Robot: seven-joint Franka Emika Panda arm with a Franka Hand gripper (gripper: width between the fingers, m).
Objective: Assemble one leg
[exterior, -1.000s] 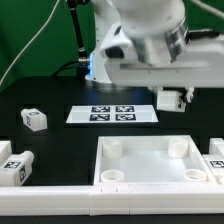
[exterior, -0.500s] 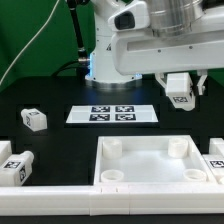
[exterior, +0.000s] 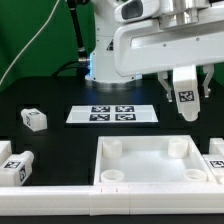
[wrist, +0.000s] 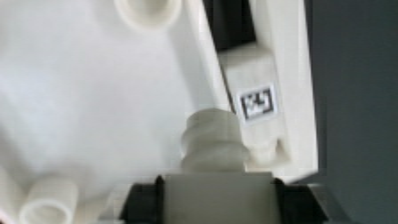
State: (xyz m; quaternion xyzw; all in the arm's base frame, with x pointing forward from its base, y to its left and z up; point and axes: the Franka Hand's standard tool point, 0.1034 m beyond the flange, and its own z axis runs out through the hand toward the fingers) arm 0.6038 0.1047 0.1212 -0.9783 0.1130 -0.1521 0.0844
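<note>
My gripper is shut on a white square-section leg with a black-and-white tag. It holds the leg upright in the air, above the far right corner of the large white tray-like piece. In the wrist view the leg runs out from between the black pads of the gripper, its round peg end pointing away. Under it lie the tray-like piece and another tagged leg beside the tray's edge.
The marker board lies behind the tray. Loose legs lie at the exterior view's left and front left, and one at the right edge. A low white wall runs along the front.
The held leg has turned from lying tilted to upright. The gripper has moved up and slightly toward the exterior view's right with it.
</note>
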